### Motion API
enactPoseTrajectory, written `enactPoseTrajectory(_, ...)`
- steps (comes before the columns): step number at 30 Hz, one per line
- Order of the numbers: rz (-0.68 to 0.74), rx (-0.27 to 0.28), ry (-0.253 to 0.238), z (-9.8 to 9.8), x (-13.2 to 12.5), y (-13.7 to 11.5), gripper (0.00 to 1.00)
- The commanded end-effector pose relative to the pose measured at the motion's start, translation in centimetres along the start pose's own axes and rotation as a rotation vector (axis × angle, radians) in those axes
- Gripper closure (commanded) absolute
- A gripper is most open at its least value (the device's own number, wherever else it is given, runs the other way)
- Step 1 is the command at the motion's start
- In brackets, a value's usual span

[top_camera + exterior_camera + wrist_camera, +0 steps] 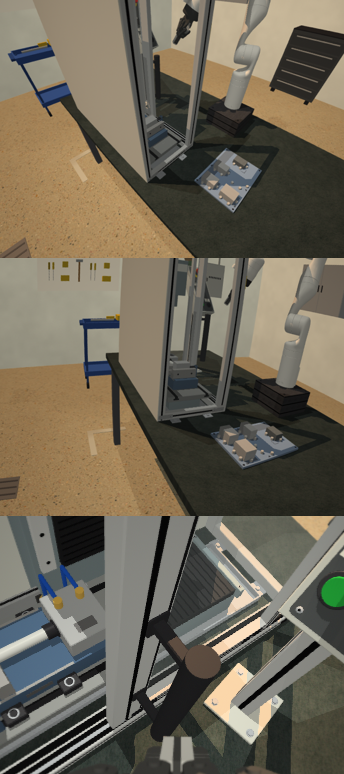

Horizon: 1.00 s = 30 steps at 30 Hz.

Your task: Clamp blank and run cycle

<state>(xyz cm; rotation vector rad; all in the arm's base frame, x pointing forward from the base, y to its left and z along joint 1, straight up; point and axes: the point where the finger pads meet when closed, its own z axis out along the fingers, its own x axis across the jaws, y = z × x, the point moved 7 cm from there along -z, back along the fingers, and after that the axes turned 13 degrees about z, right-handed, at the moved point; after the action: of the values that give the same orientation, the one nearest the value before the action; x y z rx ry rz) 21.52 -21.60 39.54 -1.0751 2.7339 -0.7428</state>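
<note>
My gripper point(176, 41) is shut and empty, held high at the far end of the guard point(110, 83); it also shows in the exterior view point(228, 300). In the wrist view the shut fingers point(176, 752) point down just short of the black door handle point(182, 688) on the grey door frame point(135, 616). The green CYCLE START button point(334, 590) is at the right edge. The blue vise point(45, 646) lies left of the frame, and what sits between its jaws is hidden. The plate point(228, 179) holds several grey blanks point(229, 193) and the darker setting master point(240, 161), all upright.
The control column's grey post point(157, 76) stands beyond the guard, its panel point(207, 304) seen through the frame. The arm's dark base point(230, 115) is right of the guard. A blue cart point(36, 71) stands off the table at left, a black drawer cabinet point(308, 64) at far right.
</note>
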Motion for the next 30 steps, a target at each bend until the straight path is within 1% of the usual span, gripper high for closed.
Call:
enactPoseTrajectory(1,0.071,0.068,0.032,-1.4,0.5,-1.0,0.90)
enactPoseTrajectory(10,0.071,0.068,0.032,-1.4,0.5,-1.0,0.90)
enactPoseTrajectory(15,0.239,0.210,0.095,-4.3,1.4,-3.7,0.90)
enactPoseTrajectory(27,0.239,0.210,0.095,-4.3,1.4,-3.7,0.90)
enactPoseTrajectory(30,0.340,0.296,0.133,-6.0,2.0,-5.4,0.90)
